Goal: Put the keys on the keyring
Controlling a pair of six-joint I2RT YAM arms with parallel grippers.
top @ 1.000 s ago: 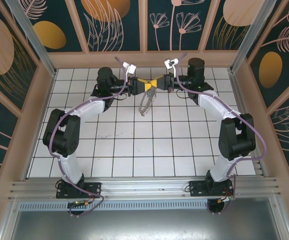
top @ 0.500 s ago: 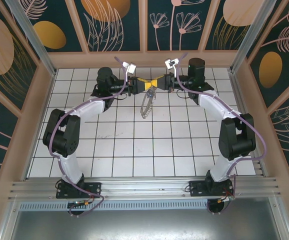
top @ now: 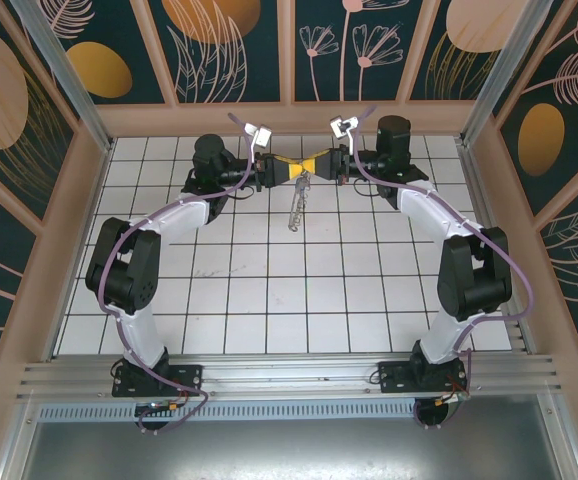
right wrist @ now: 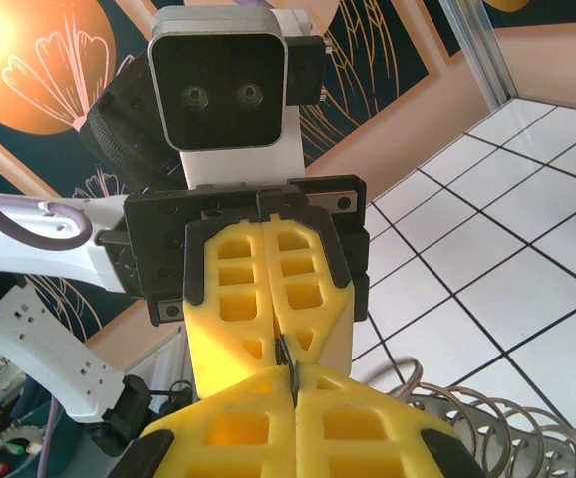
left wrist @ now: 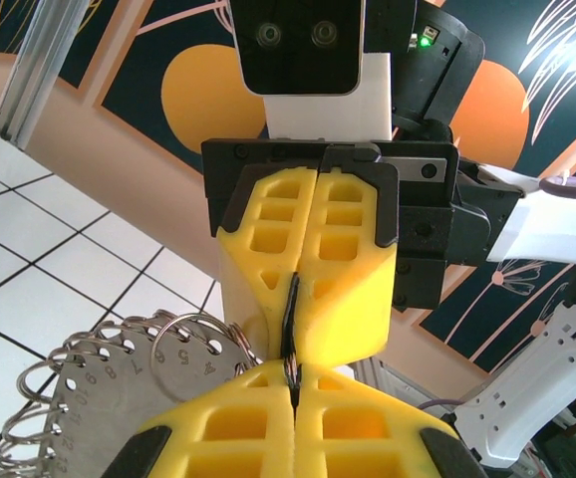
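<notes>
left pincer [top: 289,171] and right pincer [top: 313,167] both clenched tip to tip on the keyring [top: 295,205], hanging above the desk [top: 269,300]; whether the key is on, i cannot tell

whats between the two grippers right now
The keyring: its thin dark wire is pinched where left gripper and right gripper meet tip to tip, in both wrist views.

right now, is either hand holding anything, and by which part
The left hand and right hand, tip to tip, each pinch the keyring by its thin loop at the top; the rest hangs below.
</notes>
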